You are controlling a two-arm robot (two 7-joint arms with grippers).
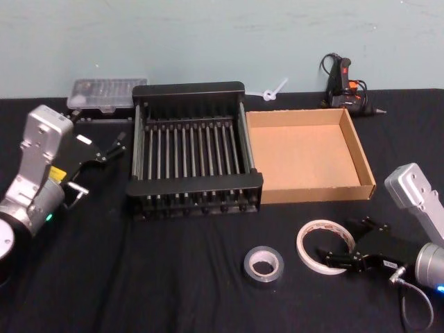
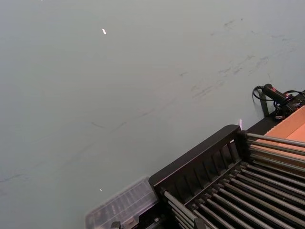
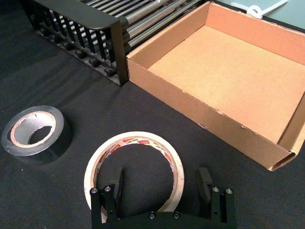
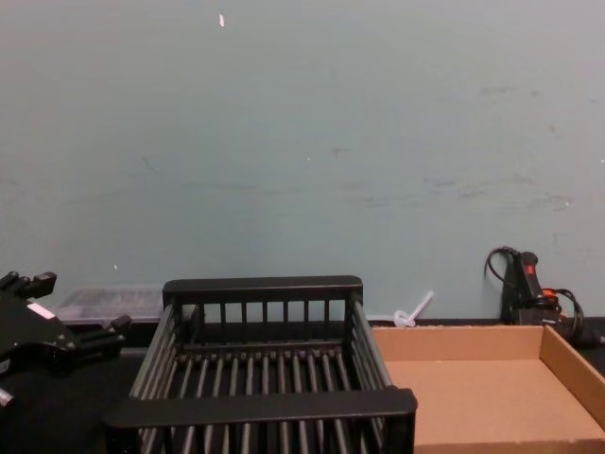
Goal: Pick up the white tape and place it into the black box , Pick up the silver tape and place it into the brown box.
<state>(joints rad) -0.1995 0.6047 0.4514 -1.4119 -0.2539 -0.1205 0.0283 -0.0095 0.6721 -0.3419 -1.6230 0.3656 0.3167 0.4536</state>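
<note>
So the right gripper (image 1: 338, 251) is down low on the black table (image 1: 173, 277), spread wide with nothing in it, and its fingers (image 3: 116, 183) are straddling the near edge of the white tape (image 1: 325, 246): in the right wrist view one finger sits inside the ring and the other outside it, not clamped on it. The white tape lies flat on the table, just in front of the brown box (image 1: 308, 155) and toward the right. The silver tape (image 1: 263, 265) is flat too, a bit to the left of the white one and apart from it, out in front of the black box (image 1: 192, 148). Both boxes sit side by side, touching or nearly so, black on the left and brown on the right. The left gripper (image 1: 114, 148) is off to the left of the black box, raised, jaws apart and holding nothing. By the crate's back left corner there's a clear plastic case (image 1: 107, 94), and a black glue gun (image 1: 345, 83) sits behind the brown box by the wall.
</note>
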